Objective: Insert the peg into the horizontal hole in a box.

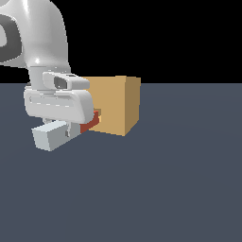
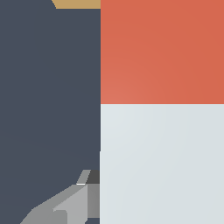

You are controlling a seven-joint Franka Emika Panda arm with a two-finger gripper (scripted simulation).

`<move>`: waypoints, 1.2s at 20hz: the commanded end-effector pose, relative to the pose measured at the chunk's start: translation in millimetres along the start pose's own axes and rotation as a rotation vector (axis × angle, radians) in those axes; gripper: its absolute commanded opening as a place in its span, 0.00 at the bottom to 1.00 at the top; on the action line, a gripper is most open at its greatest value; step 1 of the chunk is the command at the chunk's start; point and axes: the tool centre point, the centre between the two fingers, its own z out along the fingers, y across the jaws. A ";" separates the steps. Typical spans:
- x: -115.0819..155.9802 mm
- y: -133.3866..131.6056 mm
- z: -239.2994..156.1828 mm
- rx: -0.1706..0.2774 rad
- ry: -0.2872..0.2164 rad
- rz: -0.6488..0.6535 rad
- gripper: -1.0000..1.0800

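The tan box [image 1: 118, 101] stands on the floor just to the exterior view's right of my hand. My gripper [image 1: 71, 131] is shut on the peg [image 1: 51, 136], a grey-white bar held level, with its red-orange end [image 1: 90, 124] pointing at the box. That red tip meets the box's side face at the small darker hole [image 1: 98, 112]; how far it is in, I cannot tell. The wrist view is mostly filled by the peg [image 2: 162, 166] and its red end [image 2: 162, 52]. One grey finger [image 2: 65, 205] shows beside the peg, and a strip of the box [image 2: 76, 3] lies beyond.
A flat dark blue-grey floor [image 1: 165, 189] stretches all around the box. The arm's white links [image 1: 38, 38] rise at the exterior view's upper left.
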 end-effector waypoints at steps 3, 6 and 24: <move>2.5 -1.6 -2.4 -0.004 0.002 0.014 0.00; 2.5 -1.6 -2.4 -0.004 0.002 0.014 0.00; 29.3 -1.9 -2.5 -0.004 0.003 0.013 0.00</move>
